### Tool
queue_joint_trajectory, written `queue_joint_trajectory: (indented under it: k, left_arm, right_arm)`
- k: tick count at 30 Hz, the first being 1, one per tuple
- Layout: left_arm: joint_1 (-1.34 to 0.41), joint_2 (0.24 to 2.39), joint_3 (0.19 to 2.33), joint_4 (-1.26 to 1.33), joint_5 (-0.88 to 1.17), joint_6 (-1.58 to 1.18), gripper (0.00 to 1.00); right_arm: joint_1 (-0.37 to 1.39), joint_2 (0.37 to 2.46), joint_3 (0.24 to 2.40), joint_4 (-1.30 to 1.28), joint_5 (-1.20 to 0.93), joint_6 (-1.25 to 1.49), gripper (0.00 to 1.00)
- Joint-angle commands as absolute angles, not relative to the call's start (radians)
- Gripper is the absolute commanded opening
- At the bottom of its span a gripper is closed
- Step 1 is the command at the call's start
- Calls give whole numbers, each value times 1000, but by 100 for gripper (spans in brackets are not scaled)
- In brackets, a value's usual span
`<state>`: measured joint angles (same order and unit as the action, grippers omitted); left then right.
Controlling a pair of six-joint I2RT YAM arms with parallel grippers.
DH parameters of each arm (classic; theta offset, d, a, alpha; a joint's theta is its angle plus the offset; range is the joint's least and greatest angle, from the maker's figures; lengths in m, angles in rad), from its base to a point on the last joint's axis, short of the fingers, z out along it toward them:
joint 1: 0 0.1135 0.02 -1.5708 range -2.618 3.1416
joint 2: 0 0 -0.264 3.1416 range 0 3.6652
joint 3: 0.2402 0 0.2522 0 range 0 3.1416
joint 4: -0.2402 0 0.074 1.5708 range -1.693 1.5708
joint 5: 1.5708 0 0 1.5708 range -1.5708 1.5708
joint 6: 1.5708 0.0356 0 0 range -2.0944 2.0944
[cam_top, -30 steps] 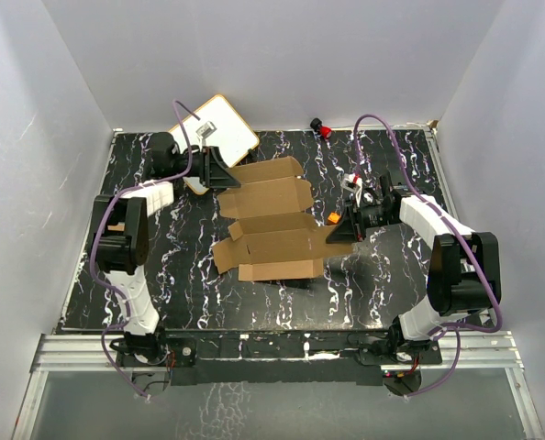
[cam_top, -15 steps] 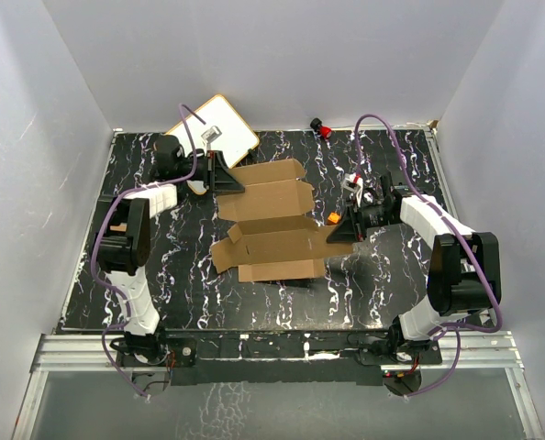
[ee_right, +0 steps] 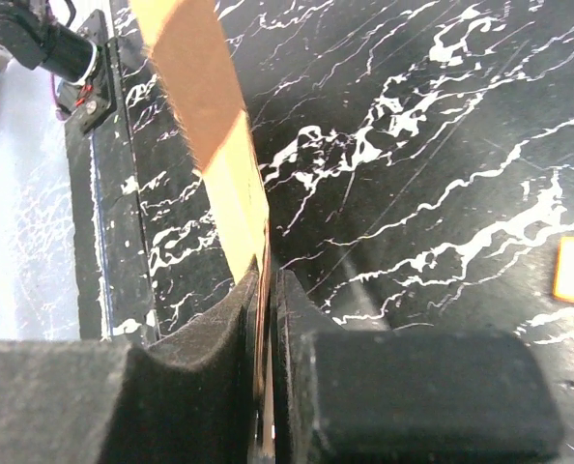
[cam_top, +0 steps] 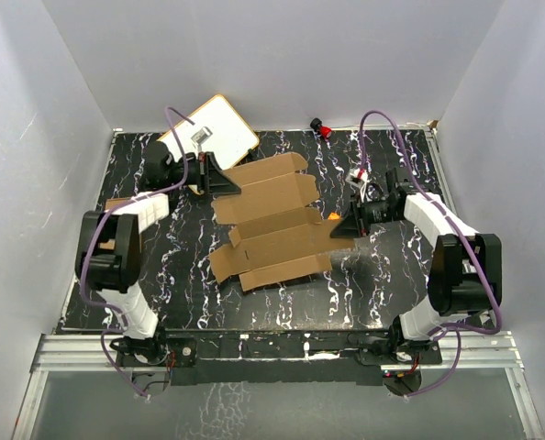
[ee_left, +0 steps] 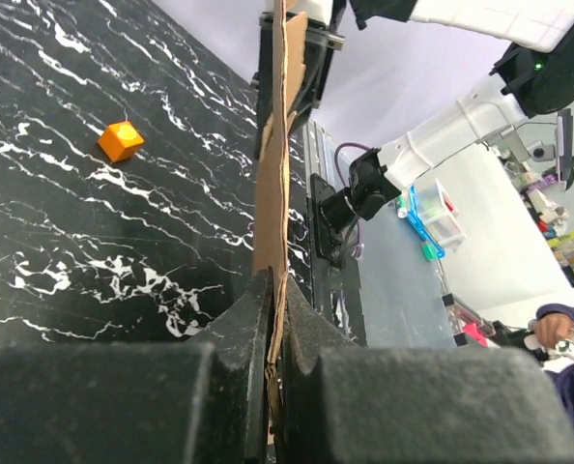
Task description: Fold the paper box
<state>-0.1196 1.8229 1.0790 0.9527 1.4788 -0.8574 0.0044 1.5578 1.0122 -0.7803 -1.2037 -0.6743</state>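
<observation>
Left jaws, right jaws each pinch a paper box (cam_top: 272, 225) edge; sheet between probably lifted. Move together, no twisting.

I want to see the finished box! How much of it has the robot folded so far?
Hardly any yet. Done: both grippers have a grip on the paper box, with the left gripper pinching its far left corner and the right gripper pinching its right edge. In hand: the sheet is held spread out between them. Left: the flaps and tabs all look unfolded, so all the folding remains.
</observation>
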Motion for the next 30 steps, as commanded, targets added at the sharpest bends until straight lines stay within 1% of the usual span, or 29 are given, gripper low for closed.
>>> queue_joint_trajectory:
  k: [1, 2, 4, 6, 8, 11, 13, 16, 17, 21, 24, 25, 26, 27, 28, 30]
  left_arm:
    - [-99, 1598, 1020, 904, 1350, -759, 0]
    - [-104, 1548, 1007, 810, 1302, -683, 0]
    - [-121, 1434, 992, 541, 1192, -410, 0]
    - [-150, 1317, 980, 304, 1063, -215, 0]
    - [-168, 1223, 930, 250, 994, -159, 0]
    - [-174, 1106, 850, 219, 956, -106, 0]
    - [-175, 1043, 819, 176, 947, -76, 0]
    - [-174, 968, 800, 138, 961, -59, 0]
    - [-175, 952, 799, 128, 966, -57, 0]
    - [-176, 902, 795, 100, 996, -56, 0]
    - [-175, 888, 787, 108, 1042, -78, 0]
    - [-176, 886, 786, 116, 1059, -94, 0]
    - [-176, 885, 785, 127, 1079, -109, 0]
    - [-176, 885, 785, 143, 1098, -130, 0]
    - [-176, 883, 784, 161, 1115, -153, 0]
    - [-176, 884, 785, 200, 1142, -187, 0]
  right_arm:
    - [-25, 1483, 1067, -741, -1223, -678, 14]
    - [-24, 1466, 1068, -749, -1230, -690, 14]
    - [-19, 1436, 1063, -771, -1238, -723, 23]
    - [-8, 1408, 1050, -779, -1233, -754, 33]
    - [-8, 1386, 1033, -781, -1232, -784, 45]
    - [-8, 1376, 1074, -825, -1225, -840, 56]
    - [-23, 1376, 1139, -878, -1215, -878, 62]
    - [-107, 1367, 1211, -903, -1254, -894, 69]
    - [-137, 1368, 1231, -901, -1274, -895, 70]
    - [-183, 1391, 1249, -862, -1313, -861, 71]
    - [-182, 1389, 1174, -685, -1350, -743, 70]
    - [-181, 1382, 1132, -584, -1348, -662, 67]
    - [-181, 1374, 1091, -462, -1341, -583, 60]
    - [-177, 1366, 1059, -353, -1320, -504, 51]
    - [-170, 1360, 1035, -266, -1286, -446, 47]
    - [-147, 1360, 1023, -191, -1223, -413, 41]
